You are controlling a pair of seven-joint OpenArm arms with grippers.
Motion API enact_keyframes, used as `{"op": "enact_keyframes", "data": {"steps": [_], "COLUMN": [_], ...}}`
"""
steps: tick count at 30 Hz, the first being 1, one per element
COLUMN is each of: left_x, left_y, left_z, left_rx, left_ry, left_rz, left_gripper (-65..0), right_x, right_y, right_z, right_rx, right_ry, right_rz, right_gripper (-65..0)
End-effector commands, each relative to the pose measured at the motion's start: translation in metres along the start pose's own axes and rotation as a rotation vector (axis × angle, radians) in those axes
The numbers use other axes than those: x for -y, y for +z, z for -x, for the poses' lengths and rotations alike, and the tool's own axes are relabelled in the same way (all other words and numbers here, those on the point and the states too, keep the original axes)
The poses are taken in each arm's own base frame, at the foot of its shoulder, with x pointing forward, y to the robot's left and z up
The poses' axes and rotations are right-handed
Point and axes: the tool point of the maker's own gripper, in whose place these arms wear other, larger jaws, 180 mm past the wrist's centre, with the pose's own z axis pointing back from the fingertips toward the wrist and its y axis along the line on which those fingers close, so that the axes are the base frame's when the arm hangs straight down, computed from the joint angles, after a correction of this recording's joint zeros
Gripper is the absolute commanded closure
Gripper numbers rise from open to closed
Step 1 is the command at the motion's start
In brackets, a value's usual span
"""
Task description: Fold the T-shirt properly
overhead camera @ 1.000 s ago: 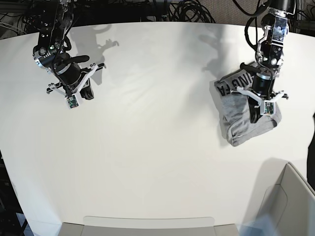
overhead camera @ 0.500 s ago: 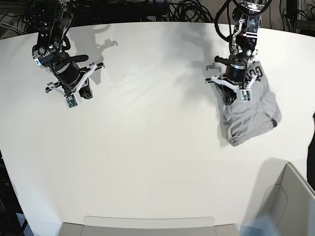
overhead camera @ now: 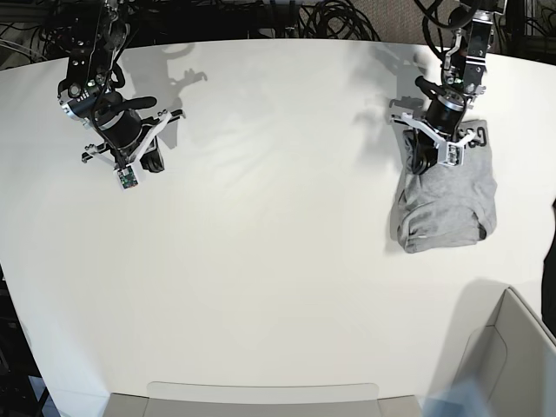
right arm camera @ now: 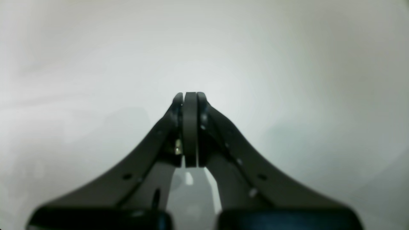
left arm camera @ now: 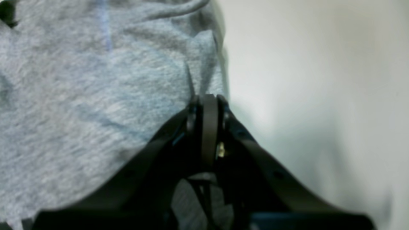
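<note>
Nearest the base camera, a pale box [overhead camera: 512,365] with an open top sits at the lower right corner of the white table [overhead camera: 261,287], and a flat pale strip [overhead camera: 261,395] runs along the table's near edge.

Further back, on the right side of that view, the T-shirt [overhead camera: 447,204] lies on the table as a compact grey bundle, folded over on itself, with a rounded hem along its near left edge. A little black lettering shows at its far right corner, beside the arm.

At the bundle's far left edge is the left gripper [left arm camera: 206,99], reaching down from the top right of the base view. Seen from its wrist camera, its two dark jaws are pressed together at the edge of the grey cloth, with a crease of fabric rising just above the tips. Whether any cloth is pinched between them, the pictures do not show clearly. To the right of the jaws is bare table.

Well apart, at the far left of the table, the right gripper [right arm camera: 190,97] hangs over bare white surface. Its jaws are pressed together with nothing between them.

Beyond the table's far edge, tangled black cables [overhead camera: 321,17] lie in shadow.
</note>
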Motion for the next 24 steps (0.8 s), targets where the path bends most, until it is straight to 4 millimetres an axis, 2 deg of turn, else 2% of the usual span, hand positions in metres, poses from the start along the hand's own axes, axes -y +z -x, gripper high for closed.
{"op": "enact_keyframes", "data": {"steps": [1, 4, 9, 11, 14, 17, 20, 22, 24], "left_x": [-0.025, -0.039, -0.026, -0.013, 0.004, -0.001, -0.006, -0.001, 0.003], "left_y": [0.011, 0.015, 0.016, 0.020, 0.033, 0.061, 0.091, 0.102, 0.110], "left_z": [0.038, 0.038, 0.007, -0.023, -0.073, -0.125, -0.156, -0.154, -0.143], "left_rx": [-0.171, -0.178, -0.037, 0.064, 0.242, 0.450, 0.568, 0.562, 0.528], "left_ry": [-0.045, -0.071, -0.082, -0.084, -0.036, 0.045, 0.074, 0.065, 0.061], "left_rz": [-0.061, -0.074, -0.044, -0.020, -0.025, -0.110, -0.167, -0.161, -0.153], "left_gripper": [-2.2, -2.2, -2.2, -2.1, -2.1, -2.3, -2.3, -2.3, -2.3], "right_x": [0.003, 0.003, 0.001, 0.001, -0.005, -0.017, -0.028, -0.035, -0.040], "right_y": [0.003, 0.004, 0.004, 0.004, 0.007, 0.019, 0.033, 0.038, 0.040], "right_z": [-0.014, -0.014, -0.015, -0.018, -0.036, -0.053, -0.057, -0.048, -0.035], "right_rx": [0.051, 0.051, 0.055, 0.066, 0.143, 0.233, 0.277, 0.263, 0.234], "right_ry": [0.009, 0.008, 0.009, 0.015, 0.089, 0.146, 0.159, 0.156, 0.142], "right_rz": [0.004, 0.005, 0.001, -0.003, -0.041, -0.073, -0.083, -0.094, -0.107], "right_gripper": [0.0, 0.0, 0.0, 0.0, 0.0, 0.0, 0.0, 0.0, 0.0]}}
